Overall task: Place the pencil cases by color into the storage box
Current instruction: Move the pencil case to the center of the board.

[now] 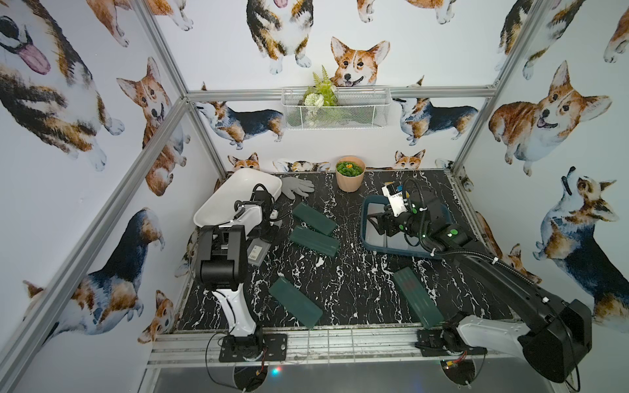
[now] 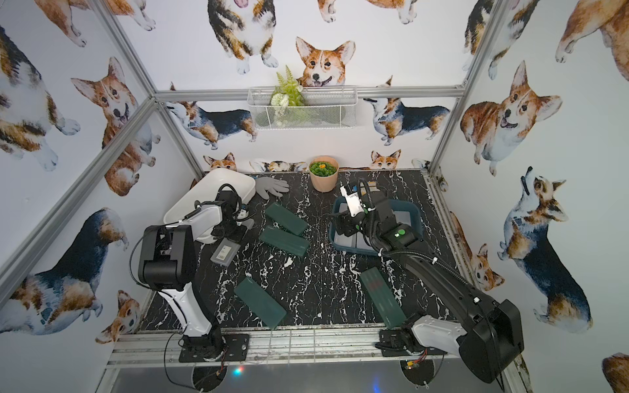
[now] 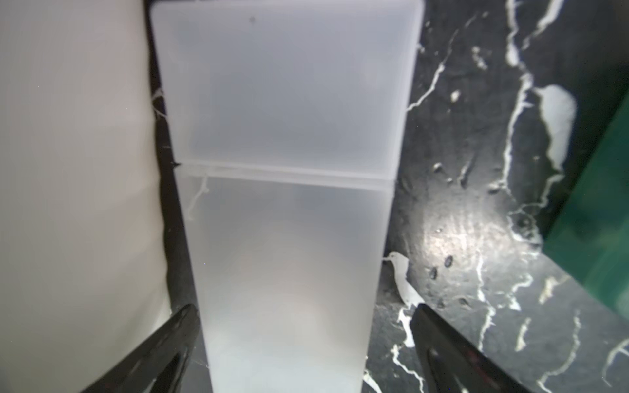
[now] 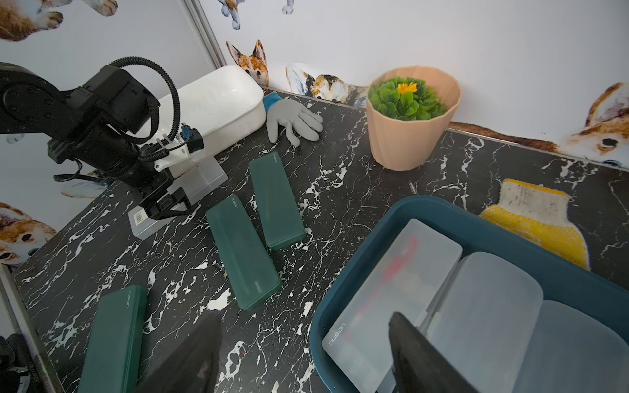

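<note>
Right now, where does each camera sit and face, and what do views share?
Top views: high in front, facing down at the table; left arm, right arm show.
Left wrist: on the left arm, facing down a frosted case; open left pincer shows.
Right wrist: over the blue tub, facing the left arm; right pincer shows.
All show a green case.

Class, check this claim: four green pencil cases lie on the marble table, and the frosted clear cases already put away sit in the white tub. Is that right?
Not quite. The frosted clear cases put away sit in the dark blue tub, not the white tub, as the right wrist view shows. Four green cases do lie on the marble table.
</note>
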Available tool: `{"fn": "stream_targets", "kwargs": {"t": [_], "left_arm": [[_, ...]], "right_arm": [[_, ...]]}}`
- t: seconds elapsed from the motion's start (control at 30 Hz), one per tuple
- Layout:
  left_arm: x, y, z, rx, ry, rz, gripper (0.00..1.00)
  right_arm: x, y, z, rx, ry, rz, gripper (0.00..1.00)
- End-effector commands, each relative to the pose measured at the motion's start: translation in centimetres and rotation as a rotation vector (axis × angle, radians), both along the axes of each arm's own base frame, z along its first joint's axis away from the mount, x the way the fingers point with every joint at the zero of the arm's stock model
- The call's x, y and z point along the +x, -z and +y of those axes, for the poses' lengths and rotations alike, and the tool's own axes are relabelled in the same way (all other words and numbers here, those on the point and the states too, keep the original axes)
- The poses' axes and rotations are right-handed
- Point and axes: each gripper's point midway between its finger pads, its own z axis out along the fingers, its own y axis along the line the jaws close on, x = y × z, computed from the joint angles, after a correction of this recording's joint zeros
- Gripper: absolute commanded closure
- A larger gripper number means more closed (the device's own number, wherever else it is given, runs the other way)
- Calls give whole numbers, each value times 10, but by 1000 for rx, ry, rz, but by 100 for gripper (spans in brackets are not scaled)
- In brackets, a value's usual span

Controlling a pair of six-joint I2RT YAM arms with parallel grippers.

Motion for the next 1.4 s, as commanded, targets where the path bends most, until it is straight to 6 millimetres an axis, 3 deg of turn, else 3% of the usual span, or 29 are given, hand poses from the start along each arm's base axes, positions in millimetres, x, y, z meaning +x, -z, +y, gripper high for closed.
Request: {"fn": "stream_targets", "kwargs": {"t": [0.0,0.3,0.47,0.87,1.37], "left_arm": [[0,2,-2,-28,-1,9,0],[-3,6,-18,-125,-19,35,0],[-5,-1,-31,-197,-56,30,2],[-15,-19,-96,-379,-139,15,2],[-25,-29,-156,-512,-164,21,2]], "right_arm": [[1,-5,0,19,13,-11,22],[1,-3,-2,20,24,-1,22],[2,-2,-1,25,27,3,22],[1,5,0,37,32,31,22],[-6,11,3,51,25,86,22]]}}
